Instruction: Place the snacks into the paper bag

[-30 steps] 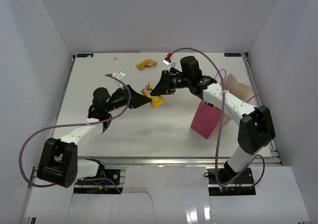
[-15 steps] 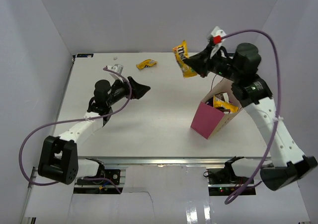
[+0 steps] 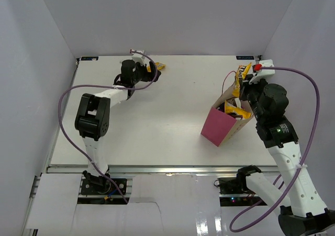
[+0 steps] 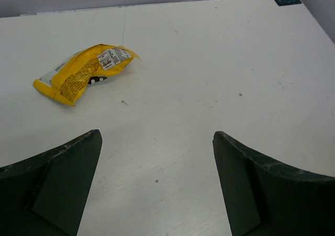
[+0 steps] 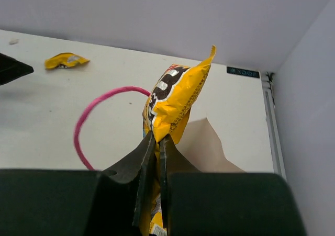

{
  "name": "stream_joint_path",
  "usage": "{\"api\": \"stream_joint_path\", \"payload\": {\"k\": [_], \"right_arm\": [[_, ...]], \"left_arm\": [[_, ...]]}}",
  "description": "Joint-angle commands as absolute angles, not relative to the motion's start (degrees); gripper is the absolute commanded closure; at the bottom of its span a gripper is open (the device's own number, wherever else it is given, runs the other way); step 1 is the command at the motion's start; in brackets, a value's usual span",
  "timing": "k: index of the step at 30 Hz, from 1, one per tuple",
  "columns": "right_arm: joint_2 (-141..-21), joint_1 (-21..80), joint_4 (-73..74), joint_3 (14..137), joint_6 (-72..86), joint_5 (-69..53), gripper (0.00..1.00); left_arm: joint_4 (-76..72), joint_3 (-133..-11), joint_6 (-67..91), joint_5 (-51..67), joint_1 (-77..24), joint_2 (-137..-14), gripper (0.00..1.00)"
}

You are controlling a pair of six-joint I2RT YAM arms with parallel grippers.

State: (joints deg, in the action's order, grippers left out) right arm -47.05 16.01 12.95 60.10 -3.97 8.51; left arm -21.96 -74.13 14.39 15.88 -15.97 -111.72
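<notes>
1. At the right pincer: clamped tight on the middle of a yellow candy pack, held upright above the open top of the paper bag.
2. As for the paper bag: standing upright on the right side of the worktop, magenta outside, tan inside, with a pink cord handle arching up beside the pincer.
3. Inside the bag: more yellow wrapping on show.
4. At the left pincer: spread wide, gripping nothing, low over the worktop near its far edge.
5. Just ahead of it: a second yellow pack, lying flat and crumpled, untouched.
</notes>
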Motion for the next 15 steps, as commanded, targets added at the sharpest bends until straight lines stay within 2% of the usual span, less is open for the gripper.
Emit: {"api": "stream_joint_path", "payload": {"k": [1, 5, 8, 10, 11, 13, 15], "right_arm": [[-44.7, 15.4, 12.0, 59.2, 1.2, 18.9, 0.92], [-43.9, 15.1, 12.0, 58.0, 0.4, 20.0, 0.85], [-43.9, 15.1, 13.4, 56.3, 0.3, 19.6, 0.58], [-42.8, 15.1, 13.8, 55.9, 0.3, 18.8, 0.47], [-42.5, 15.0, 13.6, 56.0, -1.7, 17.4, 0.39], [-41.8, 15.0, 13.6, 56.7, -4.6, 14.1, 0.32], [-41.1, 14.9, 14.1, 57.7, -9.8, 9.3, 0.29]], "left_arm": [[-22.4, -80.6, 9.5, 18.5, -15.9, -116.8, 0.02], [-23.6, -86.9, 11.6, 14.8, -15.9, -122.3, 0.02], [-23.9, -90.8, 11.6, 13.1, -15.9, -126.9, 0.02], [-24.0, -92.5, 11.3, 12.1, -15.9, -129.7, 0.02], [-23.9, -94.2, 11.1, 11.0, -15.9, -130.5, 0.02], [-24.0, -96.0, 9.0, 10.5, -16.0, -133.0, 0.02], [-24.1, -98.7, 5.3, 9.1, -16.2, -134.6, 0.02]]}}
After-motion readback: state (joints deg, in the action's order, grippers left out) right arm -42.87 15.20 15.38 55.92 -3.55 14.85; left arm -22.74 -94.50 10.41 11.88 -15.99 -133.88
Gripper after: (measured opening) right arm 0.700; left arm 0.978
